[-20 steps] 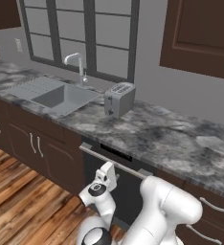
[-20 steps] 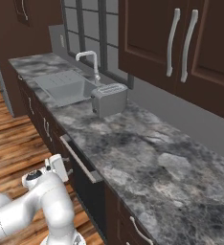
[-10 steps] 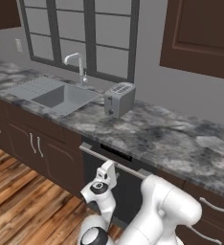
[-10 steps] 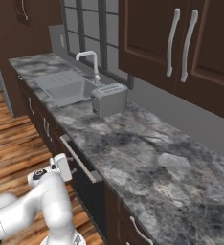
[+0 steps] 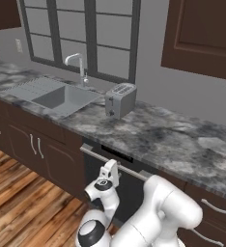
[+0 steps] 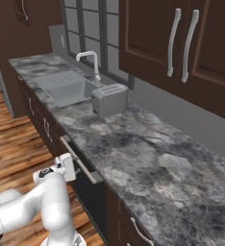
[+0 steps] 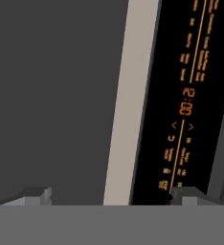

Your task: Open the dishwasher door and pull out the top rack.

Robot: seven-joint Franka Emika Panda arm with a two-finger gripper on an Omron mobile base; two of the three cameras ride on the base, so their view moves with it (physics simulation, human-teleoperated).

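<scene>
Kitchen floorboards of warm wood run beneath the robot, which stands close to the dark lower cabinets. Nearest of all, the hand (image 5: 111, 170) hovers right at the dishwasher door (image 5: 124, 193), which sits shut under the grey marbled counter (image 5: 182, 140). Its fingers are spread wide and grasp nothing; in the hand view the two fingertips (image 7: 37, 194) stand well apart with the long silver bar handle (image 7: 130, 103) running between them, and the dark control strip (image 7: 185, 105) with orange markings just beside it. Whether a finger already touches the bar cannot be told. The top rack is hidden behind the closed door.

Judging from this, the step in hand is closing on the handle. The bar lies roughly midway between the fingers, so a squeeze from here should close on it evenly; a finger could still press the control strip. A pull with too shallow a grip would likely slip off the smooth bar.

Farther back on the counter stands a silver toaster (image 5: 120, 100), then the sink (image 5: 62, 96) with its tap (image 5: 77, 65), and the window (image 5: 86, 34) behind.
</scene>
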